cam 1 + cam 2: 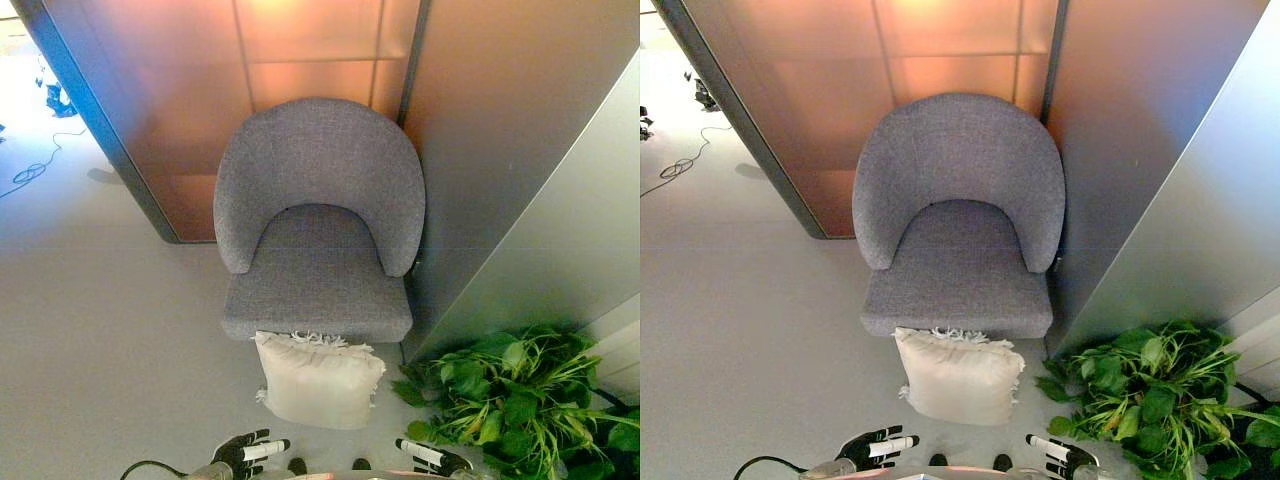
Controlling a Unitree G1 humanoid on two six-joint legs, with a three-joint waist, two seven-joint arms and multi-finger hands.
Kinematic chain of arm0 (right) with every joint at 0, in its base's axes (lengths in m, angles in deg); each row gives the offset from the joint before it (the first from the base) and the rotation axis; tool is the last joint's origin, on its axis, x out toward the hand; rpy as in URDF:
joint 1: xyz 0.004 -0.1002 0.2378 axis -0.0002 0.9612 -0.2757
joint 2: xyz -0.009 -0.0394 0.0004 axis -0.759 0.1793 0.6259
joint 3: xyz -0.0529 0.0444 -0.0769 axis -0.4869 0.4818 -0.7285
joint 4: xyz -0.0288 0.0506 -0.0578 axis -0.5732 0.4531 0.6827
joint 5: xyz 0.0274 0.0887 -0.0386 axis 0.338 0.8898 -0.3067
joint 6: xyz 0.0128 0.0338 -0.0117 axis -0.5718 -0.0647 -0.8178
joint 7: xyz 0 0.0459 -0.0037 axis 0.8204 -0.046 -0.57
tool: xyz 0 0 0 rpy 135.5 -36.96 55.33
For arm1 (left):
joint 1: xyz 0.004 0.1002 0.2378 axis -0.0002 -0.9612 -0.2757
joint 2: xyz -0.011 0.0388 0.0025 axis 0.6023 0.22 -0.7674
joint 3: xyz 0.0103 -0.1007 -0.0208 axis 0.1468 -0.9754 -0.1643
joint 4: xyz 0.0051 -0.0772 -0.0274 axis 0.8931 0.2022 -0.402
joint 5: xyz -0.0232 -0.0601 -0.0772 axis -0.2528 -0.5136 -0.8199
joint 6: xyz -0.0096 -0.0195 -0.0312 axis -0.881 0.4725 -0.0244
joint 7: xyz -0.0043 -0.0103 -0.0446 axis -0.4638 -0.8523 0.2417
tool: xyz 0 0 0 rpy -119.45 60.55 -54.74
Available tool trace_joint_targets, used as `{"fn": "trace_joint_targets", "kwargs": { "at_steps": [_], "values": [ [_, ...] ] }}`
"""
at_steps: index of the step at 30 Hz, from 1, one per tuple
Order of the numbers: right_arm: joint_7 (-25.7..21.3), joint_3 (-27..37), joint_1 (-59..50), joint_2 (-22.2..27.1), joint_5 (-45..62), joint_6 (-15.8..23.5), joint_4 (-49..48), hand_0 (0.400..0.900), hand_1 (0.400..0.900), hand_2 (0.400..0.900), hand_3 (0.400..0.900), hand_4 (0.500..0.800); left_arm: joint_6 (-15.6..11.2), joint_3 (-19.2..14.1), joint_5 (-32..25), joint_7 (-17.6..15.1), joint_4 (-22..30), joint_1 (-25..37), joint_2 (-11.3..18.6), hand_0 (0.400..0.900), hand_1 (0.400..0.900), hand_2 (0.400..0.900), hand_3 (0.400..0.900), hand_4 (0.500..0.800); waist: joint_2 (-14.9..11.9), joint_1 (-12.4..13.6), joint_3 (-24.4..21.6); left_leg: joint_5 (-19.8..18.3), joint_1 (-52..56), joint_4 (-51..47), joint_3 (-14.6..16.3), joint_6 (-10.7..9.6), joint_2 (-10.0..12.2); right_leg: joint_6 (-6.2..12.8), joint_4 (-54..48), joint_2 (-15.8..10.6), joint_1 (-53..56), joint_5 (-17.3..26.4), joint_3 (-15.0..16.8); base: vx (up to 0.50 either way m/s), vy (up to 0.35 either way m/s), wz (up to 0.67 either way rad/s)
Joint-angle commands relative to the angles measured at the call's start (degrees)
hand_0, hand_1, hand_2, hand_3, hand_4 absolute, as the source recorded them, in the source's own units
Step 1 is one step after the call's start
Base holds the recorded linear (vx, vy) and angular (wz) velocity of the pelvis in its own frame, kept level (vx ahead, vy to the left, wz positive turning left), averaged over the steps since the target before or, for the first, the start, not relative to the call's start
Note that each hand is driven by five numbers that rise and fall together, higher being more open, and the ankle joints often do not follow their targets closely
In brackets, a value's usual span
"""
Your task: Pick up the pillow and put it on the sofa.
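— Where the floor (110,330) meets the sofa (318,225), what lies there?

— The pillow (318,382). It is cream, with a fringe along its top edge, and it stands propped on the floor against the front of the seat, its fringe touching the seat's lower edge. It is not on the seat.

— And the sofa itself?

— Grey fabric, one seat, with a rounded back that curves round into the arms. It sits in a corner, its back to an orange-lit panel wall (300,50), with a grey wall (520,150) on its right.

— What of the hands?

— Both show at the bottom edge, near the pillow but apart from it. The left hand (245,452) is below the pillow's left corner, its fingers straight and spread, holding nothing. The right hand (432,458) is below and to the right, fingers likewise stretched out and empty.

— Anything else near?

— A leafy green plant (515,400) stands on the floor just right of the pillow, by the grey wall. Its leaves come close to the right hand.
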Motion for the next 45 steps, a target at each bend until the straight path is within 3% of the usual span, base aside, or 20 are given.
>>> {"fn": "trace_joint_targets", "kwargs": {
  "at_steps": [1, 5, 11, 14, 17, 21, 26, 27, 35, 45],
  "values": [
    [0.48, -1.01, -3.49, 1.89, -0.47, 1.46, 1.86, 0.9, 0.9, 0.9, 0.9, 0.8, -1.4, 0.06, -2.13, 0.08, -1.88, 3.24, -0.05, 0.9, 0.9, 0.9, 0.9, 0.8, -1.14, 0.7, -0.63, -1.82, -1.36, 0.15, -4.18, 0.26, -1.98, 4.71, 3.05, -2.78, -0.14, -2.2, -1.32, 0.0, 0.0, 0.0],
    [0.59, -1.07, -3.31, 1.97, -2.23, 3.98, 1.49, 0.9, 0.9, 0.9, 0.9, 0.8, -1.52, -0.2, -2.47, -1.19, -1.34, 2.87, -0.15, 0.9, 0.9, 0.9, 0.9, 0.8, -1.15, 0.89, -0.44, -1.89, -1.36, 0.28, -4.35, 0.27, -2.02, 4.74, 3.14, -2.84, -0.11, -2.18, -1.46, 0.0, 0.0, 0.0],
    [-3.21, -5.05, -3.21, 2.04, -15.49, 11.97, -2.1, 0.9, 0.9, 0.9, 0.9, 0.8, -1.55, -0.07, -0.36, -3.6, -1.67, 2.19, -0.61, 0.9, 0.9, 0.9, 0.9, 0.8, -1.62, 1.26, 0.24, -1.66, -2.01, 0.33, -4.59, 0.29, -2.11, 4.82, 3.29, -3.0, -0.56, -2.06, -1.87, 0.03, -0.012, 0.08],
    [-7.72, -7.78, -3.48, 2.88, -23.22, 14.14, -5.13, 0.9, 0.9, 0.9, 0.9, 0.8, -1.18, 0.28, -0.08, -4.91, -0.87, 1.68, -0.1, 0.9, 0.9, 0.9, 0.9, 0.8, -1.95, 1.66, 0.93, -1.53, -2.66, 0.43, -4.8, 0.29, -2.19, 4.96, 3.46, -3.08, -1.05, -2.02, -2.02, 0.05, -0.018, 0.1],
    [-15.47, -11.84, -4.67, 4.54, -33.24, 15.94, -9.6, 0.9, 0.9, 0.9, 0.9, 0.8, -1.09, 0.69, -0.66, -5.67, 0.12, 1.37, 0.8, 0.9, 0.9, 0.9, 0.9, 0.8, -2.5, 2.42, 2.76, -1.2, -4.62, 0.92, -4.86, 0.42, -2.32, 5.14, 3.89, -3.34, -2.81, -1.67, -2.18, 0.02, -0.04, 0.15],
    [-24.06, -16.39, -9.72, 7.32, -39.23, 15.11, -15.92, 0.9, 0.9, 0.9, 0.9, 0.8, -2.32, 2.24, -3.1, -5.77, 1.97, 3.41, 2.51, 0.9, 0.9, 0.9, 0.9, 0.8, -2.66, 3.29, 8.34, -0.3, -10.19, 2.31, -4.62, 0.8, -2.4, 5.15, 5.65, -3.62, -8.46, -0.92, -2.04, -0.14, -0.06, 0.23],
    [-31.36, -18.76, -16.29, 9.46, -44.1, 12.33, -22.35, 0.9, 0.9, 0.9, 0.9, 0.8, -3.85, 2.54, -6.78, -5.72, 3.25, 5.22, 4.26, 0.9, 0.9, 0.9, 0.9, 0.8, -2.59, 3.57, 14.31, 0.1, -16.56, 5.09, -4.22, 1.11, -2.36, 4.86, 8.63, -3.52, -15.13, -0.45, -1.95, -0.1, -0.041, 0.14],
    [-32.27, -19.27, -18.17, 10.34, -44.49, 11.72, -24.37, 0.9, 0.9, 0.9, 0.9, 0.8, -3.39, 2.57, -7.8, -4.02, 3.67, 5.31, 4.75, 0.9, 0.9, 0.9, 0.9, 0.8, -2.65, 3.63, 16.03, 0.13, -18.88, 6.61, -4.2, 1.09, -2.43, 4.65, 9.69, -3.51, -17.18, -0.35, -1.96, -0.08, -0.036, 0.12],
    [-33.37, -20.33, -28.12, 16.6, -44.39, 9.04, -35.1, 0.9, 0.9, 0.9, 0.9, 0.8, -6.56, 4.68, -14.28, 1.2, 7.33, 6.64, 6.33, 0.9, 0.9, 0.9, 0.9, 0.8, -2.12, 3.44, 23.43, 0.58, -34.56, 16.18, -4.86, 0.89, -3.53, 3.89, 19.17, -3.82, -32.89, -0.43, -2.31, -0.09, 0.005, 0.13],
    [-35.11, -21.81, -37.58, 23.32, -41.36, 9.14, -38.15, 0.9, 0.9, 0.9, 0.9, 0.8, -10.26, 9.68, -21.5, 3.54, 20.04, 5.84, 6.33, 0.9, 0.9, 0.9, 0.9, 0.8, 1.28, 4.0, 23.43, 0.73, -54.93, 24.37, -6.64, 1.16, -4.64, 3.39, 26.01, -5.0, -53.91, 0.52, -1.91, -0.04, 0.017, 0.16]
  ]
}}
